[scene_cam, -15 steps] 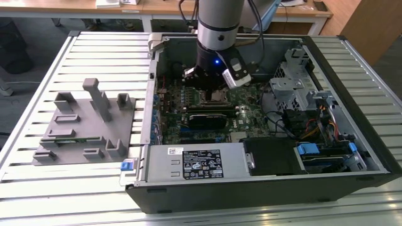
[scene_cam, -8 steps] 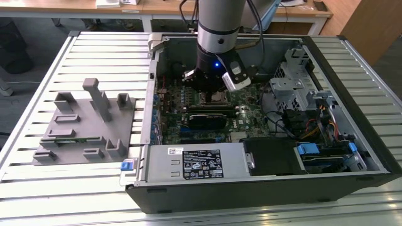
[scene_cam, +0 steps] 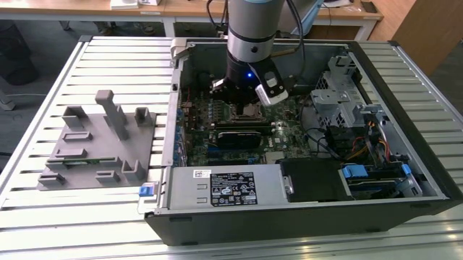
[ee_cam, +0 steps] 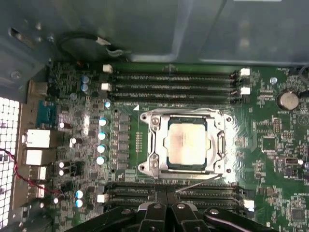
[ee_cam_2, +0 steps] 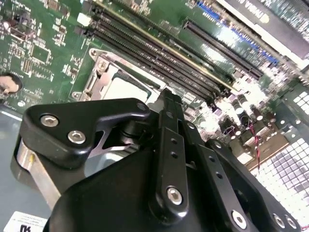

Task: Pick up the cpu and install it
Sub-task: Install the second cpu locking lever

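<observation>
Beneath the hand (ee_cam: pixel 166 209), the cpu (ee_cam: pixel 186 142).

The arm (scene_cam: pixel 250 32) reaches down into the open computer case (scene_cam: pixel 304 216), its tool (scene_cam: pixel 244 105) low over the green motherboard (scene_cam: pixel 217 130). On the slatted tabletop (scene_cam: pixel 65 227), towards the exterior view's left, sits the grey fixture (scene_cam: pixel 97 143), a thin green memory stick (scene_cam: pixel 87 160) lying in it.
</observation>
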### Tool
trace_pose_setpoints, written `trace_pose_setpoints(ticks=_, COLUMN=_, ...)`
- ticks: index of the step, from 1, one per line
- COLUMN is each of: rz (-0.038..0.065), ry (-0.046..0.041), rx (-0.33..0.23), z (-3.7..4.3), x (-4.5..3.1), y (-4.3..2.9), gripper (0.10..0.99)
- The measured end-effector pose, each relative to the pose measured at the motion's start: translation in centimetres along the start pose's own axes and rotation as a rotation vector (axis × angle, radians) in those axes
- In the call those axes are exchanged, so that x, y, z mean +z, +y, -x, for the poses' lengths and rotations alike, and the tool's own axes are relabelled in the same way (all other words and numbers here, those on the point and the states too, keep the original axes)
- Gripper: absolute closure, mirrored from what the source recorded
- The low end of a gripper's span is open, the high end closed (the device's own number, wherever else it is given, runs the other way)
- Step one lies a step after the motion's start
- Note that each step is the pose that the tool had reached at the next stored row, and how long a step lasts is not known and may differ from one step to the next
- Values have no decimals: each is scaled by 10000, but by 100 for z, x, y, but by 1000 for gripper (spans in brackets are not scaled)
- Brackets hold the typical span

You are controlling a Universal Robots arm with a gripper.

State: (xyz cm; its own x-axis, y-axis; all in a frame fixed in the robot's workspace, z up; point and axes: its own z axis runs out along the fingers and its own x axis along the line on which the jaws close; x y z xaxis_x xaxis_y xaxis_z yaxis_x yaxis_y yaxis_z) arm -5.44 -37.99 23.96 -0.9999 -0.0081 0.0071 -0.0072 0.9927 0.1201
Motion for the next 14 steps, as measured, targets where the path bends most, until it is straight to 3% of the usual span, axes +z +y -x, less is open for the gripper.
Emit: trace_pose_setpoints(ticks=14, rz=113, ry=-20, rx=157, z=-37, x=108, y=-61, gripper=980)
